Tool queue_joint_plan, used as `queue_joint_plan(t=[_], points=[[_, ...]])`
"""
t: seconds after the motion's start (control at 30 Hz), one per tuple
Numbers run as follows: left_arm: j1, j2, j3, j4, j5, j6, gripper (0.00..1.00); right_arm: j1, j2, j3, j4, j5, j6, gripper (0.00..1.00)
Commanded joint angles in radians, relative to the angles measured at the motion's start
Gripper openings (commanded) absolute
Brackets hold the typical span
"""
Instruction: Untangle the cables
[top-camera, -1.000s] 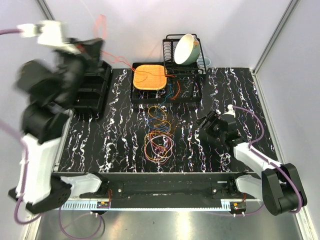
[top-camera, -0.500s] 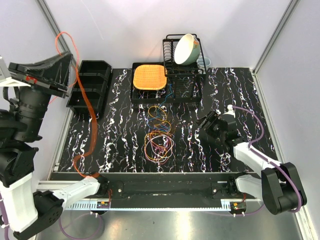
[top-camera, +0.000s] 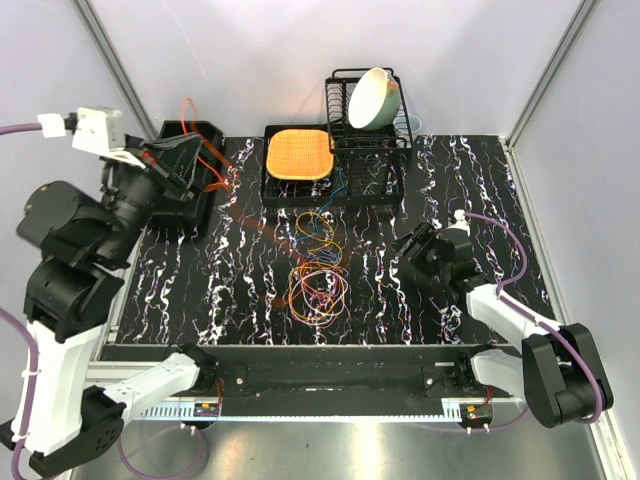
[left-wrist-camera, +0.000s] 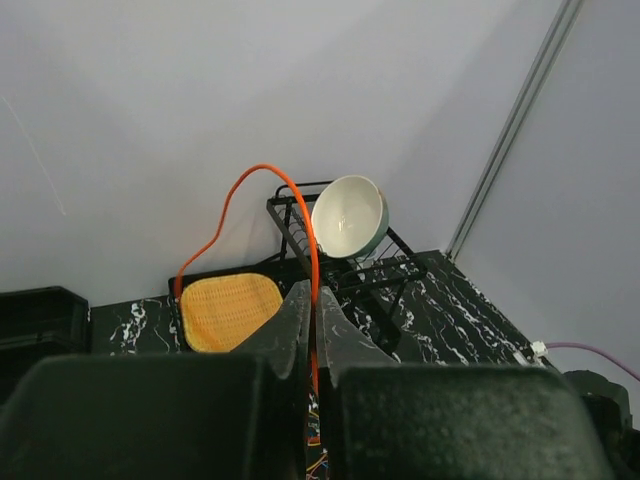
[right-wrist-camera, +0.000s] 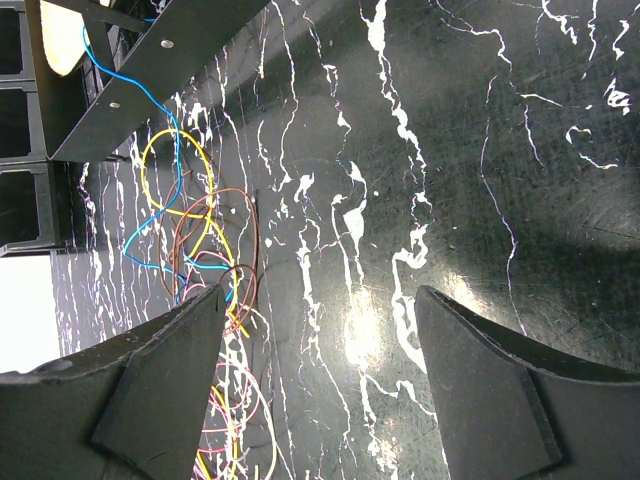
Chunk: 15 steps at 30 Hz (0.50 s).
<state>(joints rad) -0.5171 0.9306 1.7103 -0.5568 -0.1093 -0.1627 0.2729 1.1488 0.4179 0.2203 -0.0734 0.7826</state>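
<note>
A tangle of thin cables (top-camera: 318, 285) in orange, yellow, red and blue lies on the black marbled table, with a smaller cluster (top-camera: 318, 228) just behind it. My left gripper (top-camera: 198, 162) is raised over the table's back left. It is shut on one orange cable (left-wrist-camera: 316, 262), which runs between its jaws (left-wrist-camera: 311, 292) and loops upward in front of the wall. That cable (top-camera: 215, 160) trails down toward the pile. My right gripper (top-camera: 415, 255) hovers low to the right of the pile. It is open (right-wrist-camera: 320, 300) with nothing between its fingers, and the cables (right-wrist-camera: 190, 240) lie off to one side of them.
A black dish rack (top-camera: 345, 125) holding a pale bowl (top-camera: 372, 97) stands at the back. Beside it a black tray (top-camera: 272, 190) carries an orange mat (top-camera: 298, 153). Black bins (top-camera: 195, 195) sit at the back left, under my left gripper.
My left arm has swung from high at the far left back in over the bins, taking the orange cable with it. The right arm has not moved.
</note>
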Motion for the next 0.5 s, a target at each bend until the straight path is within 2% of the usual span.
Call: queue_joint_plan(t=[0.0,0.3,0.37,0.47], points=[[0.0,-0.012,-0.05,0.055,-0.047,-0.017,0.0,-0.004,-0.004,0.009,0.042,-0.014,-0.005,0.82],[0.0,-0.116,-0.524,0.17,-0.096,-0.156,0.0,-0.003,0.002,0.013,0.044,-0.02,-0.011,0.83],[0.0,-0.112,-0.573,0.179,-0.084,-0.162,0.0,-0.003,0.009,0.018,0.044,-0.026,-0.013,0.83],[0.0,-0.082,-0.649,0.169,-0.157,-0.179,0.0,-0.004,0.017,0.024,0.044,-0.035,-0.017,0.83]])
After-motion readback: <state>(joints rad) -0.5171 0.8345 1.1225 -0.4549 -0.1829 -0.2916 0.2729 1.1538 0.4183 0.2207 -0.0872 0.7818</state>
